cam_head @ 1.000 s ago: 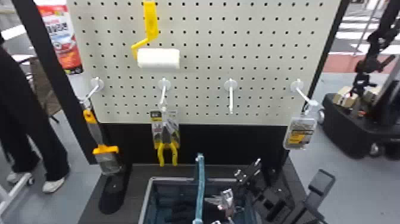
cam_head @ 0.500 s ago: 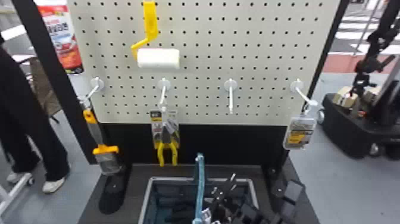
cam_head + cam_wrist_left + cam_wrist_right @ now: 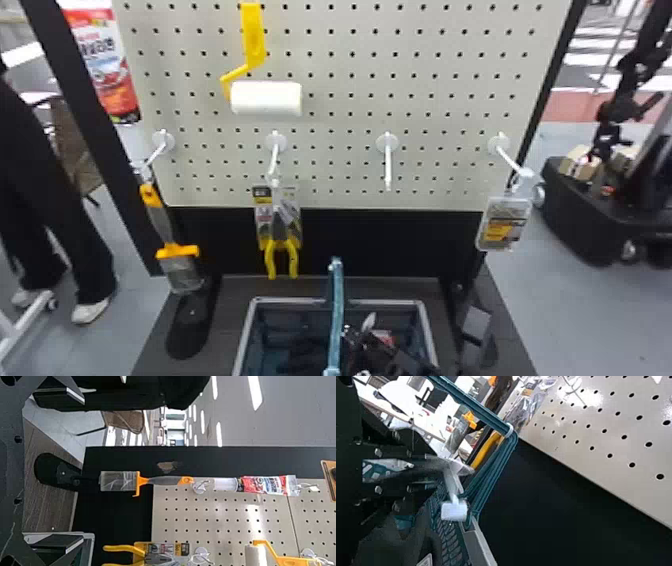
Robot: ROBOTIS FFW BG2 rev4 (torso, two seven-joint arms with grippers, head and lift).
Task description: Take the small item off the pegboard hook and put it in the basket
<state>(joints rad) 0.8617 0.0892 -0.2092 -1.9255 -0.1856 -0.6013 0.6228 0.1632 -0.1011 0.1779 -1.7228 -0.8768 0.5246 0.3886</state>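
Left gripper: fingers (image 3: 75,395) wide apart, nothing between.
Basket (image 3: 245,332): upright below the pegboard (image 3: 345,120), awaiting the item.
Small item (image 3: 462,468): pale, at the basket rim; seemingly off the bare hook (image 3: 388,162), just being let go.
Right gripper (image 3: 437,470): starting to open, apparently releasing the item.

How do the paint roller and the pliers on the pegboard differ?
The paint roller hangs with its yellow handle up, the pliers with their yellow handles down. The pliers are mounted on a printed card; the paint roller has a bare white sleeve. Both have yellow handles.
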